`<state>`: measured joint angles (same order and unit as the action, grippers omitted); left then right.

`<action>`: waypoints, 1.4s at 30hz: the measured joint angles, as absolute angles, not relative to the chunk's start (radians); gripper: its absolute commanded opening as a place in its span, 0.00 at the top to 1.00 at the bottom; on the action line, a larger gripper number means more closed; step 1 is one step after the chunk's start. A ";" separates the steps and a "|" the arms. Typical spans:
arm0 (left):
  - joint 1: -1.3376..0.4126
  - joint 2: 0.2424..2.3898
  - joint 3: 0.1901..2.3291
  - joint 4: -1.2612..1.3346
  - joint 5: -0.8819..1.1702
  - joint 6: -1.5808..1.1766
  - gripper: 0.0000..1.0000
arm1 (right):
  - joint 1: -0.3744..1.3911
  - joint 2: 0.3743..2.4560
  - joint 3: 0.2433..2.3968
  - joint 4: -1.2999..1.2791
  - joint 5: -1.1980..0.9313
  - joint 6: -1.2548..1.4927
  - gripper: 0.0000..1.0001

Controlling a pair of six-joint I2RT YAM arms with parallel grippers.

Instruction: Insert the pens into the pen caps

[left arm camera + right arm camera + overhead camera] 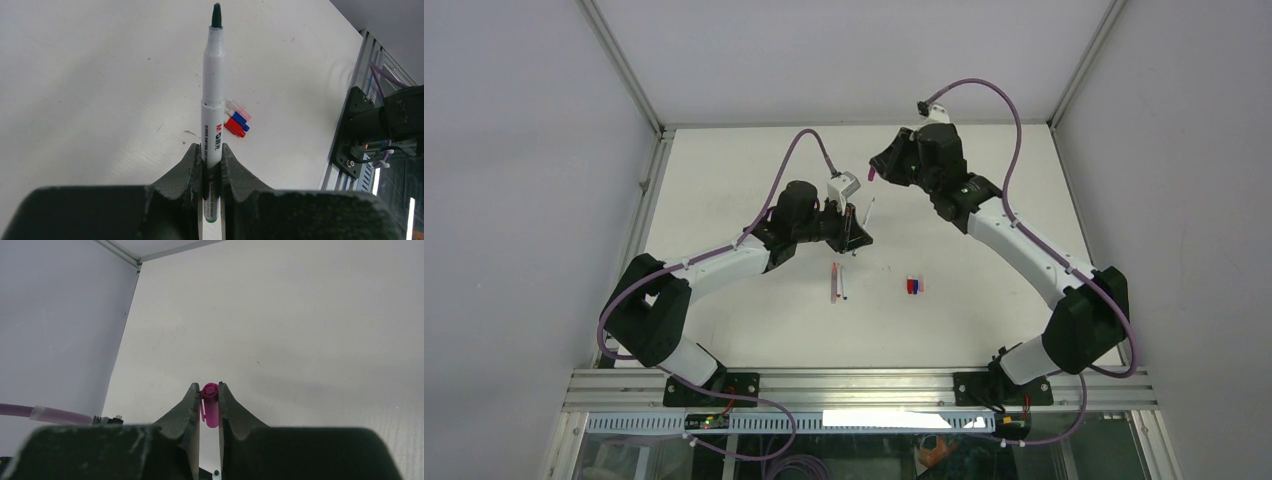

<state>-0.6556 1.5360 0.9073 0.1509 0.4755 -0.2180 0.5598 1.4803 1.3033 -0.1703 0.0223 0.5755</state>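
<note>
My left gripper (212, 151) is shut on a white pen (213, 95). Its dark green tip points away from the fingers, and its rear end sticks out behind them. In the top view this pen (867, 212) is held above the table, aimed toward my right gripper (876, 173). My right gripper (210, 390) is shut on a magenta pen cap (210, 410). A gap separates the pen tip from the cap. Three more pens (838, 283), one pink and two pale, lie side by side mid-table. Red (234, 127), blue (240, 119) and pale pink (238, 107) pen caps lie together.
The group of loose caps (914, 286) lies right of the three loose pens. White walls enclose the table on three sides, and a metal rail (864, 385) runs along the near edge. Purple cables loop above both arms.
</note>
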 measured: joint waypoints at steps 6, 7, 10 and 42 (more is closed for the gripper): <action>-0.656 1.536 0.907 0.159 0.472 -0.218 1.00 | 0.570 1.457 1.261 -0.173 0.016 0.575 1.00; -0.656 1.536 0.907 0.160 0.471 -0.218 1.00 | 0.570 1.456 1.260 -0.173 0.015 0.575 1.00; -0.656 1.536 0.907 0.160 0.469 -0.218 1.00 | 0.571 1.436 1.245 -0.175 0.014 0.575 1.00; -0.656 1.536 0.907 0.165 0.427 -0.220 1.00 | 0.594 1.386 1.160 -0.169 -0.038 0.582 1.00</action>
<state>-0.6559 1.5360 0.9070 0.1650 0.4267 -0.2199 0.5941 1.3861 1.1599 -0.1688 -0.0383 0.5819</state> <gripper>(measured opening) 0.110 0.152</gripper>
